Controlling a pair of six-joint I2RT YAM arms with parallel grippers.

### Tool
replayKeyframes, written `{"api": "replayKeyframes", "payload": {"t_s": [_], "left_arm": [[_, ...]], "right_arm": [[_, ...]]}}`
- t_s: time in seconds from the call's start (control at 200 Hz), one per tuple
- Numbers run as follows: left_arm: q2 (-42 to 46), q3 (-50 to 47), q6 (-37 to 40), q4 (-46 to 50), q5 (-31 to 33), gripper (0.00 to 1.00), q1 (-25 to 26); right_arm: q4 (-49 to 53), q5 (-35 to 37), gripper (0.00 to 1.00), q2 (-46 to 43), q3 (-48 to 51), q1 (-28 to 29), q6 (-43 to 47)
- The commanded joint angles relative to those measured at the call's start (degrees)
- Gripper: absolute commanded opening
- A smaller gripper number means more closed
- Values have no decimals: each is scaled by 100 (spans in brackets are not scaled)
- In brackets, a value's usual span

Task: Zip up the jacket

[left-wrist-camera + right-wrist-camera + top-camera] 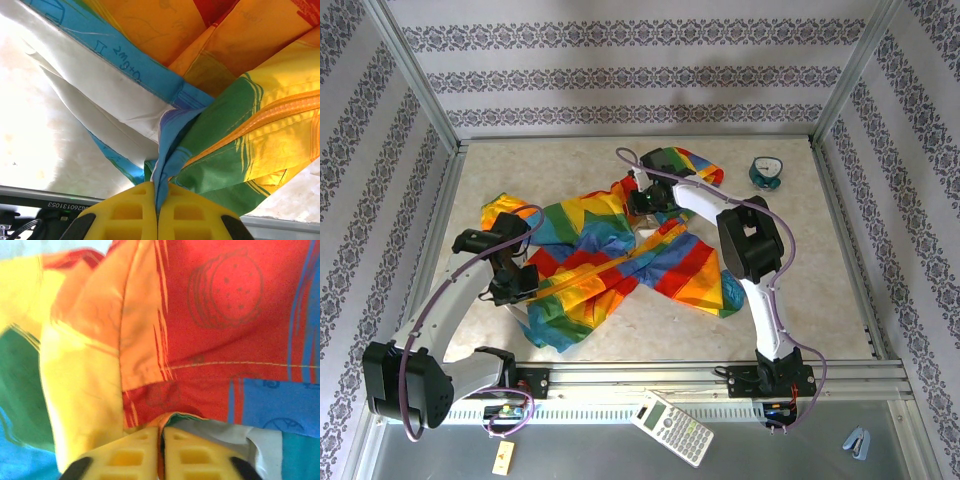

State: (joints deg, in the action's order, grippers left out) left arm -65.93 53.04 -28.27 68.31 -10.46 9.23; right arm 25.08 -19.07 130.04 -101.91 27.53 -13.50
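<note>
The left gripper (158,200) pinches the blue hem (172,150) of the soft rainbow-striped fabric jacket (670,265) between its jaws; the right gripper (161,437) pinches orange cloth. Best to hold the hem taut and pull straight along the orange zipper (295,107)

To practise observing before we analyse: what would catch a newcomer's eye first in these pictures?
The rainbow-striped jacket dominates, lying crumpled across the middle of the table. The left gripper pinches its near-left edge, and the right gripper pinches its far side. A calculator lies on the near ledge.
</note>
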Motion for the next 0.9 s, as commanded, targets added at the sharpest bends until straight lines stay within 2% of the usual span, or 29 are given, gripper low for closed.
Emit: {"api": "replayKeyframes", "payload": {"t_s": [0.0,0.3,0.52,0.665,0.819,0.899], "left_arm": [[-6,-44,186,-69,-37,0,-116],[97,37,337,-4,-48,0,-255],[127,84,390,68,-53,0,-341],[105,43,384,9,-167,0,-361],[46,-164,238,-360,-627,0,-362],[26,-257,202,-508,-714,0,-361]], "right_arm": [[50,17,0,-1,-168,-17,158],[159,32,0,-736,-200,-564,356],[574,540,0,-1152,-97,-998,870],[973,676,0,-1133,-232,-1248,1241],[1314,545,0,-876,-467,-1218,1470],[1270,465,24,-873,-400,-1109,1459]]}}
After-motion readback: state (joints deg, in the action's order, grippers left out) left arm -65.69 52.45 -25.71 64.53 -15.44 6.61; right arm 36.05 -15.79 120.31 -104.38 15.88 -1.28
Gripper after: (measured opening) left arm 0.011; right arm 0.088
